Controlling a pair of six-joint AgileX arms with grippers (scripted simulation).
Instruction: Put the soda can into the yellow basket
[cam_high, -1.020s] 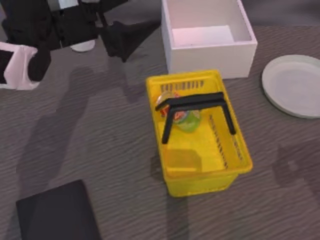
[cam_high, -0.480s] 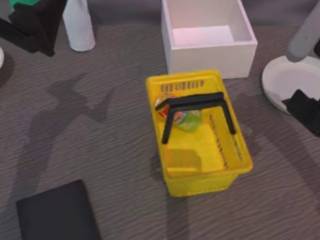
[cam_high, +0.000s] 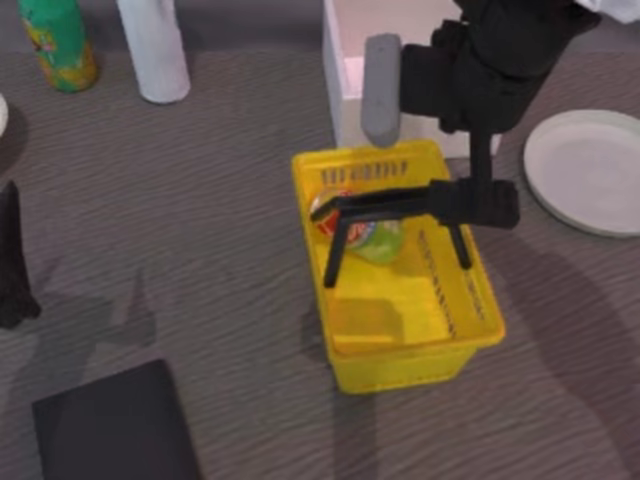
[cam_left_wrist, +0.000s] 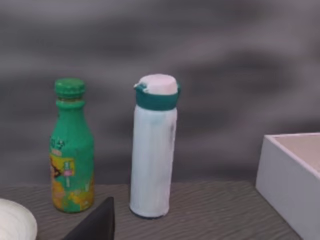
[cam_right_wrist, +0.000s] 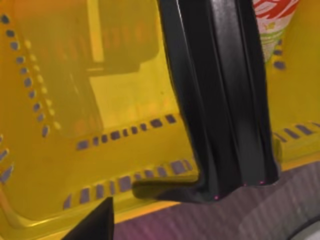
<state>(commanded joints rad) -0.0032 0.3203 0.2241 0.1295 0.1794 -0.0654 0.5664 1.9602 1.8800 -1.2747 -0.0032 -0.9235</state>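
The soda can (cam_high: 362, 232), red and lime-green, lies on its side inside the yellow basket (cam_high: 400, 345), under the black handle (cam_high: 385, 205). My right gripper (cam_high: 482, 204) hovers open at the handle's right end, above the basket's right wall. The right wrist view shows the handle (cam_right_wrist: 220, 100), the basket wall (cam_right_wrist: 60, 125), a bit of the can (cam_right_wrist: 275, 12) and one fingertip (cam_right_wrist: 97, 222). My left gripper (cam_high: 12, 265) is parked open at the table's left edge, holding nothing.
A white box (cam_high: 335, 90) stands behind the basket, partly hidden by my right arm. A green bottle (cam_high: 58, 40) and a white cylinder (cam_high: 152, 50) stand at the back left. A white plate (cam_high: 585, 170) lies at the right, a black slab (cam_high: 115, 425) at the front left.
My left arm has drawn back from the back left to the left edge. My right arm has swung in from the right to the basket's handle. The can has not moved.
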